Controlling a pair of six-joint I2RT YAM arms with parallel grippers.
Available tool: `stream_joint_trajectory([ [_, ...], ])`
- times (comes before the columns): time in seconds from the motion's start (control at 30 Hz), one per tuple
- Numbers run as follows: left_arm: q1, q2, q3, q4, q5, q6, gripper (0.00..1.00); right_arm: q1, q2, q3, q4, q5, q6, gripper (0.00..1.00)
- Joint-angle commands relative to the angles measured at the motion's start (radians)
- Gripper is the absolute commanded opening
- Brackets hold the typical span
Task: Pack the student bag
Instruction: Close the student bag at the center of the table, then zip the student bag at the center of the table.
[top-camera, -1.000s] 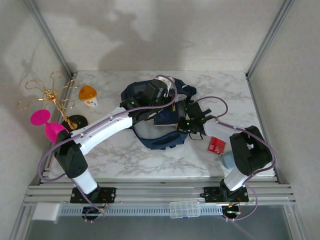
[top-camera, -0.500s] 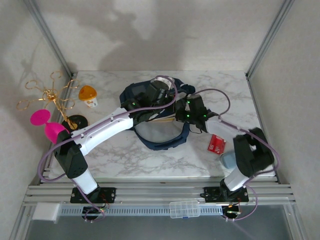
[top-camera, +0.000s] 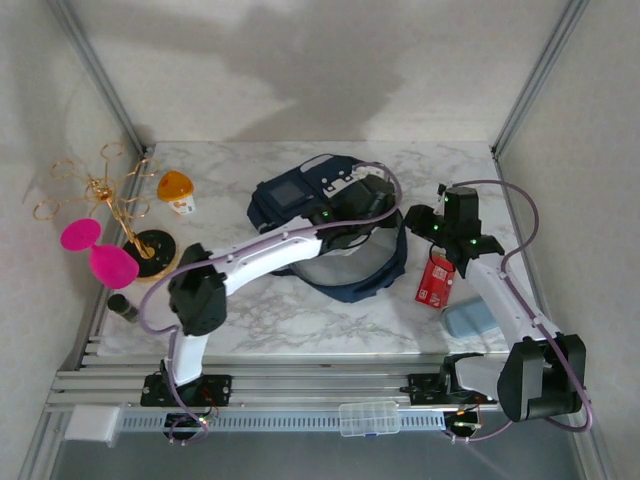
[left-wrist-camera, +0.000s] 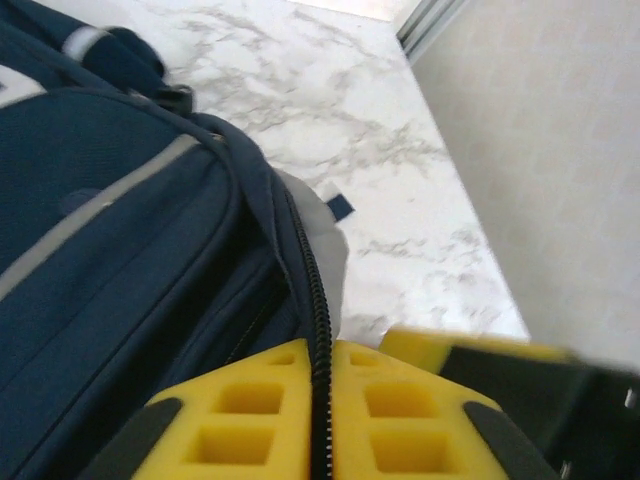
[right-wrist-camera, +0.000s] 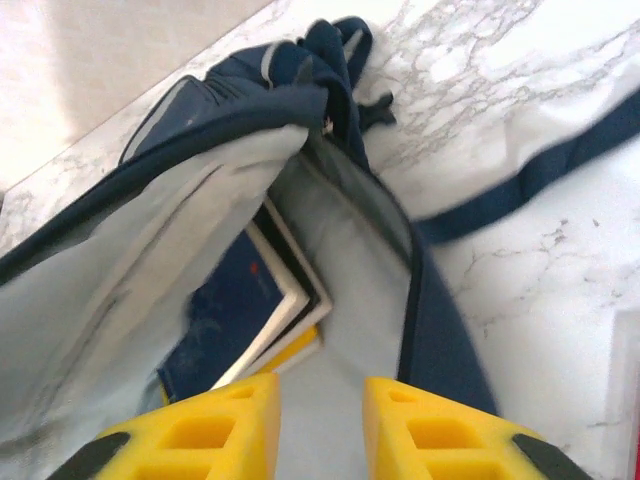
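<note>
The student bag (left-wrist-camera: 130, 260) is navy with a grey stripe, the table (top-camera: 250, 310) white marble veined grey, the packet (top-camera: 436, 280) red.

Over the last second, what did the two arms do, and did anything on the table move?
The right gripper opened and pulled back to the right, off the student bag. The left gripper pushed further right, pinching the zipper and dragging the bag's flap over its mouth. The orange-capped jar and gold stand stayed put.

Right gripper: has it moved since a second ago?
Yes. The right gripper has drawn back rightward from the large navy-blue fabric backpack, ending above the flat red packet it was left of.
</note>
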Motion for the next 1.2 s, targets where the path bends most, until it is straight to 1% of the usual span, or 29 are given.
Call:
stream_joint_trajectory([
  [0.0, -0.003, 0.001, 0.109, 0.035, 0.036, -0.001, 0.28, -0.001, -0.013, 0.066, -0.068, -0.032, -0.022, 0.3],
  [0.07, 0.0, -0.053, 0.074, 0.036, 0.076, 0.029, 0.46, -0.002, -0.024, 0.066, -0.089, -0.048, -0.022, 0.32],
  [0.1, 0.004, -0.093, 0.04, 0.038, 0.085, 0.035, 0.51, 0.001, -0.03, 0.063, -0.099, -0.055, -0.022, 0.33],
  [0.17, 0.014, -0.217, -0.097, 0.068, 0.075, 0.045, 0.56, 0.012, -0.041, 0.054, -0.131, -0.064, -0.028, 0.35],
  [0.23, 0.033, -0.341, -0.261, 0.104, 0.03, 0.025, 0.6, 0.042, -0.048, 0.042, -0.169, -0.038, -0.026, 0.37],
  [0.3, 0.067, -0.445, -0.425, 0.121, 0.002, -0.015, 0.63, 0.106, -0.048, 0.011, -0.175, -0.036, -0.004, 0.38],
  [0.43, 0.16, -0.609, -0.707, 0.138, -0.018, -0.115, 0.64, 0.301, -0.03, -0.042, -0.171, 0.003, 0.083, 0.4],
  [0.53, 0.232, -0.679, -0.9, 0.178, -0.015, -0.18, 0.65, 0.417, -0.019, -0.093, -0.121, 0.013, 0.146, 0.41],
  [0.6, 0.276, -0.693, -0.98, 0.208, 0.015, -0.217, 0.65, 0.455, -0.009, -0.129, -0.083, 0.021, 0.177, 0.42],
  [0.67, 0.313, -0.698, -1.044, 0.234, 0.023, -0.259, 0.65, 0.459, 0.004, -0.167, -0.032, 0.013, 0.183, 0.43],
  [0.77, 0.35, -0.672, -1.114, 0.297, 0.033, -0.295, 0.65, 0.445, 0.036, -0.18, -0.018, 0.058, 0.155, 0.44],
  [0.87, 0.395, -0.614, -1.128, 0.302, 0.038, -0.316, 0.65, 0.397, 0.062, -0.201, 0.015, 0.064, 0.123, 0.44],
  [0.97, 0.436, -0.565, -1.149, 0.369, 0.065, -0.34, 0.65, 0.334, 0.086, -0.212, 0.048, 0.034, 0.088, 0.45],
  [1.17, 0.455, -0.431, -1.114, 0.446, 0.086, -0.375, 0.63, 0.261, 0.15, -0.209, 0.097, 0.013, 0.03, 0.43],
])
